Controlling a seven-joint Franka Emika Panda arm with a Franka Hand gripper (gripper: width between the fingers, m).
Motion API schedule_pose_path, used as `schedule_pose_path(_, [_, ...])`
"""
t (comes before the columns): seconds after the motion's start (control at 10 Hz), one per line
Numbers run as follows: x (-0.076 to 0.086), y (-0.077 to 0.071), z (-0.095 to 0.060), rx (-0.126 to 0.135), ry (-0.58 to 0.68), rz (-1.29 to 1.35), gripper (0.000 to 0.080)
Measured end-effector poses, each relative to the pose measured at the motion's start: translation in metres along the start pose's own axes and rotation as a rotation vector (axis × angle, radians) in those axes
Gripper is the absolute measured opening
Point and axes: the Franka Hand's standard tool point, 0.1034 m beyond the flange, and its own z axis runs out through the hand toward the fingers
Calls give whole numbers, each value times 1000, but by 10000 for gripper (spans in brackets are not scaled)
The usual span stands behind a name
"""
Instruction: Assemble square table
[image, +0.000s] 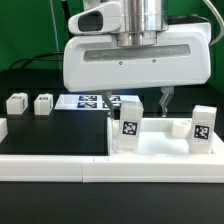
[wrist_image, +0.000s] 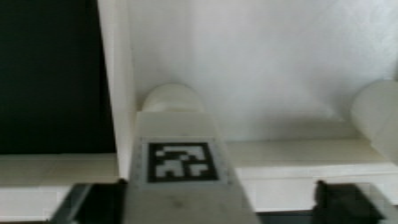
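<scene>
My gripper (wrist_image: 217, 205) hangs released, its fingers (wrist_image: 98, 205) spread either side of an upright leg (wrist_image: 178, 150) without touching it. That leg stands on the white tabletop (image: 160, 143), and a second leg (image: 201, 125) stands nearby.

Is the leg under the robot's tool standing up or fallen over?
Standing up: the leg rises from the tabletop, leaning slightly.

No words, numbers or brand names to read anywhere here, just black-and-white square code tags. There's one on the front of the upright leg (image: 130, 128) and another on the second leg (image: 202, 125) toward the exterior view's right. Several sit on the marker board (image: 100, 101) behind, and the wrist view catches one, blurred, on a white leg (wrist_image: 178, 125).
</scene>
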Motion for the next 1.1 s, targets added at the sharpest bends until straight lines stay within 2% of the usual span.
schedule_pose_path(0.1, [0, 6, 0, -7, 1, 82, 412])
schedule_pose_path(0.2, [0, 8, 0, -8, 1, 177, 299])
schedule_pose_path(0.6, [0, 10, 0, -2, 2, 440, 298])
schedule_pose_path(0.7, [1, 17, 2, 17, 10, 547, 298])
schedule_pose_path(0.9, [5, 28, 4, 76, 37, 809, 294])
schedule_pose_path(1.1, [0, 20, 5, 96, -11, 1140, 294])
